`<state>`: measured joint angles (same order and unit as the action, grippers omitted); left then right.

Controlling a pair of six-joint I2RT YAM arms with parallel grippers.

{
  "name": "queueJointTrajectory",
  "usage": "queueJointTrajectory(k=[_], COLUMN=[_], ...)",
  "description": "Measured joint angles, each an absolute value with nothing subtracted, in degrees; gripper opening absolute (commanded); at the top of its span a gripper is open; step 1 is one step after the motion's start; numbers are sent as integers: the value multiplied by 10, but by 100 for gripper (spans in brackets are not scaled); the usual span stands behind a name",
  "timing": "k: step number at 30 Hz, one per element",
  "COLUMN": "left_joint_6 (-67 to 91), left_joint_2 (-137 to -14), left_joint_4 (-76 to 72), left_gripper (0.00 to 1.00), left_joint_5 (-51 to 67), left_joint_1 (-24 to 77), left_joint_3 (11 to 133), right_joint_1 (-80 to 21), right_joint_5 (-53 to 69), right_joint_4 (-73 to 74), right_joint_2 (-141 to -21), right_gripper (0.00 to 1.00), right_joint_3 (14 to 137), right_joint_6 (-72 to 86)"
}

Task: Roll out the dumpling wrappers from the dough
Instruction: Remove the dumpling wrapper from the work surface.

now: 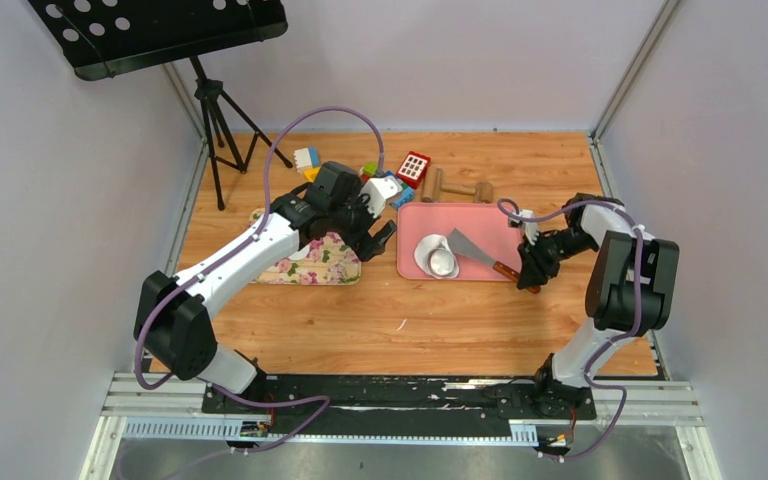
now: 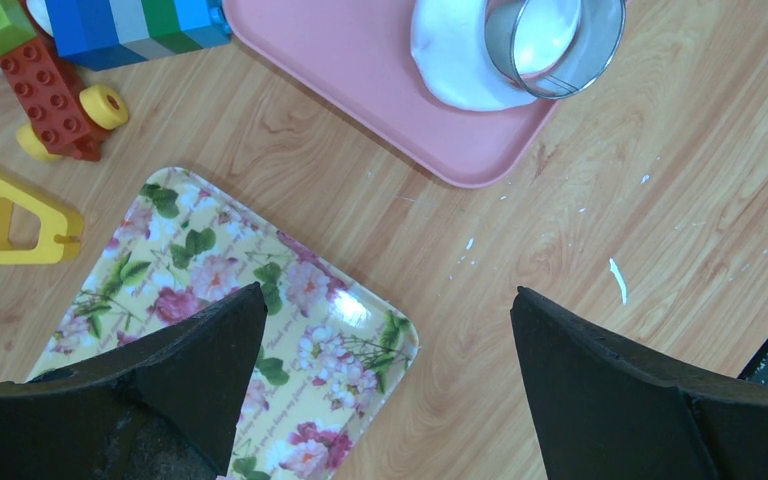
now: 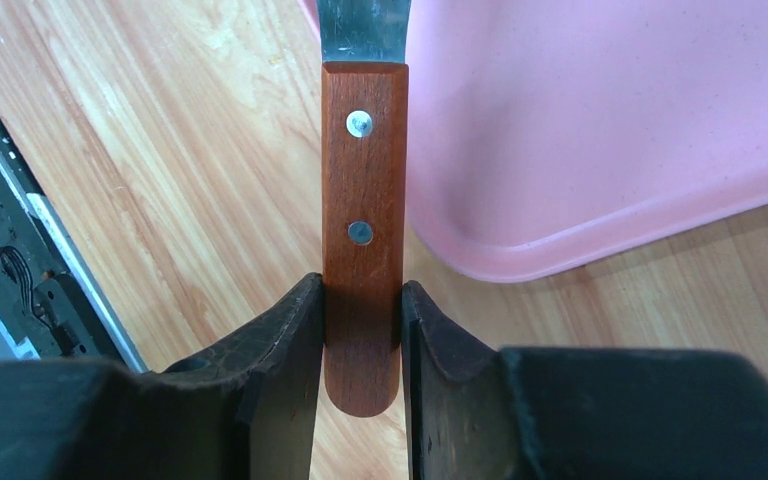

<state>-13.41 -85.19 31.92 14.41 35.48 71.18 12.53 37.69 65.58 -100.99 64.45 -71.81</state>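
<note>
The dough (image 1: 427, 254) is a flattened white sheet on the pink tray (image 1: 480, 222). A small metal ring (image 1: 444, 263) stands on its near edge, with white dough inside it. The dough (image 2: 457, 62) and ring (image 2: 563, 45) also show in the left wrist view. My right gripper (image 1: 532, 276) is shut on the wooden handle (image 3: 363, 200) of a steel-bladed knife (image 1: 470, 248) whose blade lies over the tray beside the dough. My left gripper (image 2: 390, 300) is open and empty above the corner of a floral tray (image 2: 230, 270). No separate round wrapper shows clearly.
A wooden mallet (image 1: 457, 187) lies behind the pink tray. Toy blocks (image 1: 380, 180) and a red keypad toy (image 1: 413, 167) sit at the back. Blocks (image 2: 55, 85) and a yellow piece (image 2: 0, 215) lie near the floral tray. A tripod (image 1: 220, 120) stands at the back left.
</note>
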Motion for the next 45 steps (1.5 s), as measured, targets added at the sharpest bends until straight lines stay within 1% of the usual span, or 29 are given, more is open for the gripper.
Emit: queueJointTrajectory(k=[7,15,31,45], left_joint_6=[-134,-134,-134,-134], left_joint_2=[-852,-852,-852,-852], left_joint_4=[319,319,319,319], left_gripper=[100,100,100,100], left_joint_5=[142,140,134,130], left_joint_1=[355,355,355,355], left_joint_3=[712,712,712,712], right_joint_1=[125,111,32,-44], right_joint_5=[374,343,283,178], right_joint_4=[684,695,709,708], right_joint_2=[-943,-888,-807,-738], right_gripper=[0,0,0,0], right_joint_3=[645,646,646,648], right_joint_6=[-733,-732,-713,-663])
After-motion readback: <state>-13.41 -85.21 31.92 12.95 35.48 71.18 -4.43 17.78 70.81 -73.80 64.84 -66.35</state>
